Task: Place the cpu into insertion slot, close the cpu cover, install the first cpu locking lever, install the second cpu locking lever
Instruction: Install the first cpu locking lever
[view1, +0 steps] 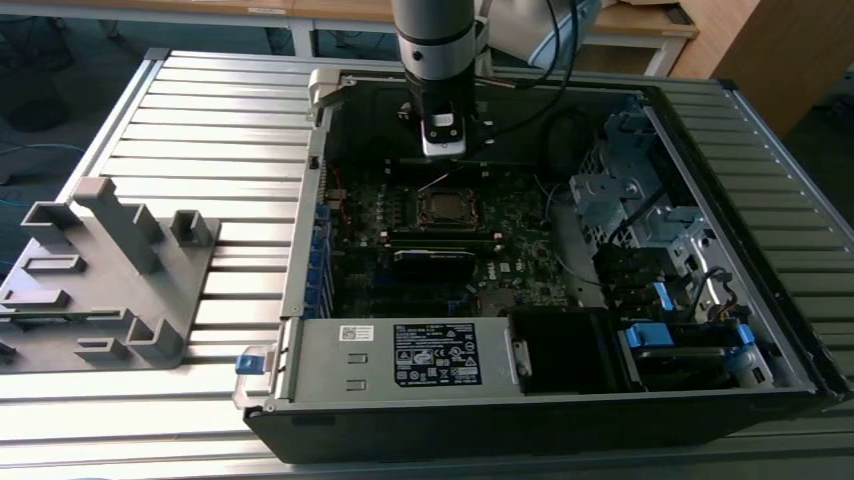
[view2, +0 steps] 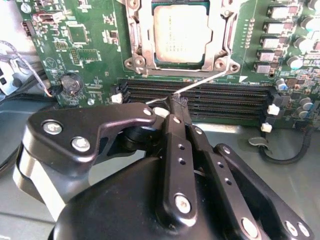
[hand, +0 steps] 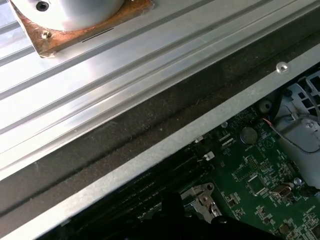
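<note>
I'm reading off the gripper (view2: 177, 102) first: in the second wrist view its two black fingers are drawn in narrow, tips all but together, and they are shut on nothing, at the free end of a thin wire rod, the cpu locking lever (view2: 205, 82). Working outward, that lever is what matters here. Its long axis runs on a slant from the fingertips, across the long black memory slots (view2: 225, 97), to its hinge at the corner of the insertion slot (view2: 134, 62) nearest those memory slots. So the socket lies straight ahead of the fingers, along the lever's own line, near but not touching them. In the socket the cpu (view2: 180, 32) sits flat, its dull silver top showing through the cut-out of the cpu cover (view2: 141, 40), which looks folded down around it. In the exterior view the gripper (view1: 445, 150) hangs upright inside the computer case (view1: 300, 250), over the green motherboard (view1: 521, 225), just beyond the socket towards the case's far wall. By my judgement, chip seated, cover closed, lever not in hand and not latched.
</note>
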